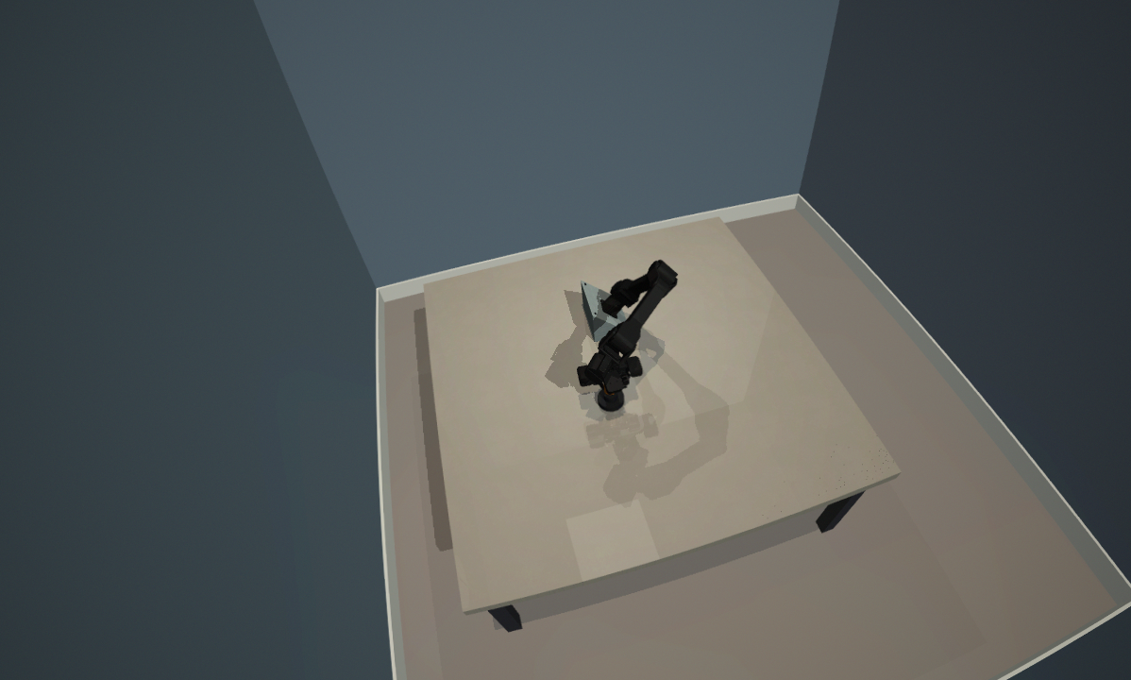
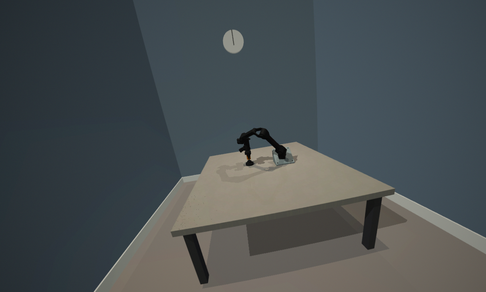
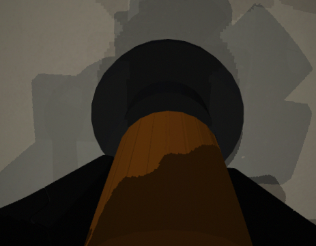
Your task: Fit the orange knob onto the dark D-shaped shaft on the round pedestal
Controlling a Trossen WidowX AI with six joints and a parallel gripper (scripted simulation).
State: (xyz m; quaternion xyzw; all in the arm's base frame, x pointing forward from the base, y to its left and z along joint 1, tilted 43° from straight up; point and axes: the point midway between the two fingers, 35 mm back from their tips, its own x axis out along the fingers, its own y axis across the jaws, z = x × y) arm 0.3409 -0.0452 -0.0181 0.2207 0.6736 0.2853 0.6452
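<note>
The orange knob (image 3: pixel 168 178) (image 2: pixel 247 158) stands between the fingers of my gripper (image 3: pixel 168 173) (image 2: pixel 248 157), which is shut on it. The round dark pedestal (image 3: pixel 168 58) (image 1: pixel 610 404) (image 2: pixel 249 163) stands on the table directly under the knob. In the wrist view the knob's lower end covers the middle of the pedestal, in line with its raised centre. The shaft is hidden by the knob. How far the knob stands above the pedestal is too small to tell in the top and exterior views, and the flat sides do not show.
The arm's pale grey base plate (image 1: pixel 589 314) (image 2: pixel 276 159) is behind the pedestal in the top view and to its right in the exterior view. The arm arches from that plate to the pedestal. The wooden table (image 1: pixel 518 507) (image 2: pixel 291 196) carries both.
</note>
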